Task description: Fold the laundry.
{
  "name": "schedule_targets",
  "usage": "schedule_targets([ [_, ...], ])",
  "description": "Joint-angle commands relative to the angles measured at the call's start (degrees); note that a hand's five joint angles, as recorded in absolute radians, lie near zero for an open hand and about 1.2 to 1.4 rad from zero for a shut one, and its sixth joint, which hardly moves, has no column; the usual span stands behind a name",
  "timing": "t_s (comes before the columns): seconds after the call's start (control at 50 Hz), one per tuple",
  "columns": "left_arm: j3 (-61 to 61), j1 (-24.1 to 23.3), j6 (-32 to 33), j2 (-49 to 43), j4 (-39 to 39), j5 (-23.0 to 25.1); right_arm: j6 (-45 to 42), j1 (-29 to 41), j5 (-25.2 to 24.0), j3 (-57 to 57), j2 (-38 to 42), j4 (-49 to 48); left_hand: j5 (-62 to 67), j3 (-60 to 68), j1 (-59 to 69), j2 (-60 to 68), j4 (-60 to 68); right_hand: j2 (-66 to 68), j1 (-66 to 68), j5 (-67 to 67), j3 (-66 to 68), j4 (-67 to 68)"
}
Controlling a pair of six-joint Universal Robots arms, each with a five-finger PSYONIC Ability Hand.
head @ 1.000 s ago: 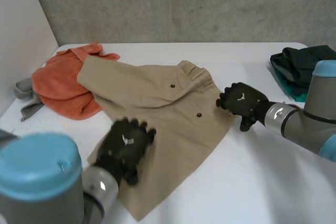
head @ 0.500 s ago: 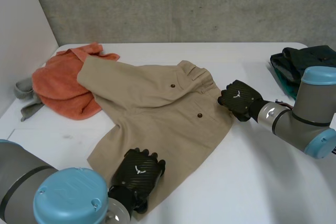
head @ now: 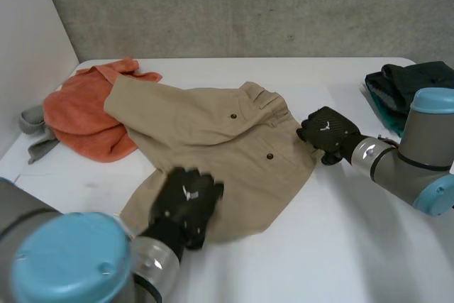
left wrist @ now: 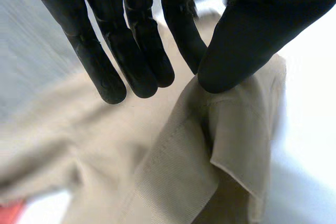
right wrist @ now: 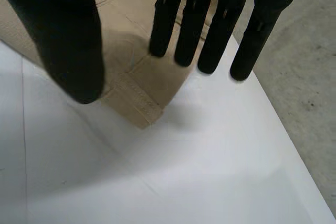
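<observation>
Head view: tan shorts (head: 213, 136) lie spread across the middle of a white table (head: 355, 246), the waistband toward the robot's right and one leg reaching off to the far left. Two dark buttons (head: 269, 155) show on the upper side of the cloth.

The left hand (head: 186, 200) sits on the near leg of the shorts, where the hem is doubled back over the cloth beneath it. In the left wrist view the left hand (left wrist: 131, 40) has its fingers straight, and its thumb pins a raised fold of the shorts (left wrist: 226, 129) against them, so the hem is pinched in its grasp.

The right hand (head: 328, 131) is at the right end of the waistband, at the edge of the shorts. In the right wrist view the right hand (right wrist: 194, 19) is released, its fingers straight and held apart from the thumb over the stitched corner of the shorts (right wrist: 131, 74). It grasps nothing, and whether the fingertips touch the cloth cannot be told.

An orange cloth (head: 78, 115) lies at the far left of the table, its edge under the far leg of the shorts. A grey cloth (head: 32, 124) lies just beside it at the table's left edge. A heap of dark clothes (head: 401, 81) sits at the far right, well apart from the shorts, behind the right arm (head: 418, 154).
</observation>
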Motion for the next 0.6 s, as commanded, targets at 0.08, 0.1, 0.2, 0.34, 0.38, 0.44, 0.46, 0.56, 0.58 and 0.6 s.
schedule_targets([
  [0.08,0.9,2.3,0.3,4.3,1.9,-0.4,10.4,-0.2,1.1,3.0,-5.1,2.0,13.7,12.0,14.6,11.6,11.6,-11.7,-12.1,-11.5,-12.1,-12.1],
  [0.1,0.9,3.2,0.4,4.2,1.7,-0.3,10.6,-0.2,1.1,3.2,-5.2,2.2,13.7,12.0,14.6,11.6,11.6,-11.7,-12.1,-11.5,-12.1,-12.1],
  [0.2,1.2,4.3,0.5,4.3,1.3,-0.2,10.4,0.0,1.0,3.5,-4.2,2.8,13.7,12.0,14.6,11.6,11.6,-11.6,-11.9,-11.4,-12.0,-12.0],
  [0.34,2.2,6.0,0.6,5.6,0.9,-0.4,7.0,0.4,0.8,1.4,-0.4,2.0,13.7,12.0,14.6,11.6,11.6,-8.7,-9.1,-8.5,-9.1,-9.1],
  [0.38,2.3,6.2,0.6,6.2,0.6,-0.4,5.5,0.9,0.8,0.6,0.5,1.6,13.7,12.0,14.6,11.6,11.6,-6.9,-7.2,-6.7,-7.3,-7.3],
  [0.44,2.9,6.3,0.5,7.0,0.3,-0.3,3.7,1.7,0.9,-1.6,3.0,0.6,13.7,12.0,14.6,11.6,11.6,-4.3,-4.7,-4.2,-4.8,-4.7],
  [0.46,2.9,6.3,0.4,7.2,0.3,-0.3,3.6,2.0,0.9,-2.2,3.6,0.5,13.7,12.0,14.6,11.6,11.6,-2.3,-2.7,-2.1,-2.7,-2.7],
  [0.56,3.7,7.1,0.5,7.6,0.2,-0.4,4.0,3.1,1.3,-5.2,5.5,-1.1,13.7,12.0,14.6,11.6,11.6,41.9,41.5,42.1,41.4,41.5],
  [0.58,3.9,7.2,0.5,7.6,0.2,-0.4,4.1,3.2,1.6,-5.2,5.2,-1.5,13.7,12.0,14.6,11.6,11.6,42.0,41.7,42.2,41.6,41.6],
  [0.6,4.2,7.3,0.5,7.7,0.2,-0.5,4.3,3.2,1.7,-5.1,4.8,-1.9,13.7,12.0,14.6,11.6,11.6,42.0,41.7,42.2,41.6,41.6],
])
